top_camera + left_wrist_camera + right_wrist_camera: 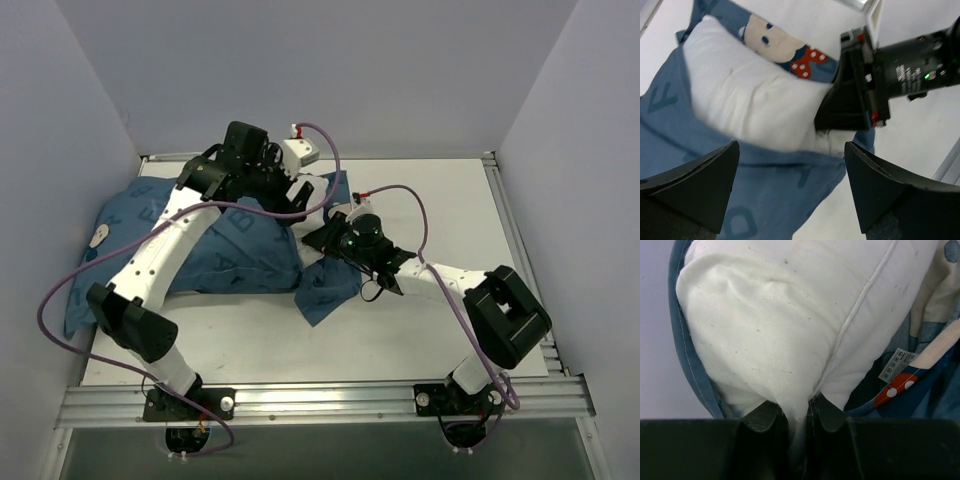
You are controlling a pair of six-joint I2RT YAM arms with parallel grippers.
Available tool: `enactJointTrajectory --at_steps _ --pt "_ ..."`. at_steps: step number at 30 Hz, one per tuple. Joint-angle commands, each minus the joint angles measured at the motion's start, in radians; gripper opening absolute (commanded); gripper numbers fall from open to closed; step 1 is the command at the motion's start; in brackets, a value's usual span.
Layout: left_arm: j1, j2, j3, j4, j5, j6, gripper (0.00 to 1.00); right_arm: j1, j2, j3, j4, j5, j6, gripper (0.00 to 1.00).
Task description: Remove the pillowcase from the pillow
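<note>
Overhead view: looks down from behind the arm bases (185, 400) onto the whole table (400, 330). Both wrist views: close on one end of the pillow (755, 100), right nearest.

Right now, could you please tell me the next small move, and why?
Probably lower the open left gripper and close it on the thin blue printed pillowcase: the right gripper pinches the plump white pillow at its seam; nothing anchors the cover.

plump white stuffed pillow (780, 330): soft matt woven cloth, corded seam | thin blue printed pillowcase (765, 200): smooth matt cloth | white tabletop (400, 330): smooth, matt | silver front rail (320, 402): ribbed metal, dull sheen
</note>
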Motion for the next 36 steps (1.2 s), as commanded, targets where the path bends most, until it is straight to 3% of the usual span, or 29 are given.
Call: enactJointTrajectory --at_steps 1,3,6,13,19,24,29,31,32,36 --pt "0.035 -0.138 -0.043 -0.151 -0.105 0.094 0.94 0.052 -0.11 0.018 0.078 0.143 0.1 0.0" --pt "0.036 -0.198 -0.158 -0.16 -0.185 0.119 0.94 0.087 -0.126 0.031 0.069 0.185 0.106 0.0" --pt "0.036 -0.292 -0.304 -0.142 -0.19 0.14 0.94 0.104 -0.132 0.058 0.069 0.221 0.135 0.0" --pt "0.039 -0.448 -0.388 -0.172 -0.248 0.234 0.94 0.104 -0.08 0.152 0.073 0.265 0.208 0.0" --pt "0.025 -0.501 -0.447 -0.093 -0.299 0.257 0.94 0.099 -0.014 0.282 0.081 0.293 0.255 0.0" --pt "-0.14 -0.462 -0.523 0.036 -0.498 0.266 0.94 0.099 0.049 0.373 0.036 0.288 0.269 0.0" --pt "-0.188 -0.431 -0.645 0.186 -0.691 0.335 0.94 0.099 0.049 0.376 0.038 0.319 0.267 0.0" --pt "-0.186 -0.427 -0.662 0.229 -0.742 0.341 0.74 0.099 0.045 0.374 0.033 0.322 0.258 0.0" --pt "-0.185 -0.427 -0.677 0.26 -0.759 0.343 0.53 0.098 0.043 0.377 0.023 0.32 0.254 0.0" --pt "-0.171 -0.424 -0.708 0.3 -0.794 0.338 0.1 0.093 0.042 0.377 0.012 0.305 0.243 0.0"
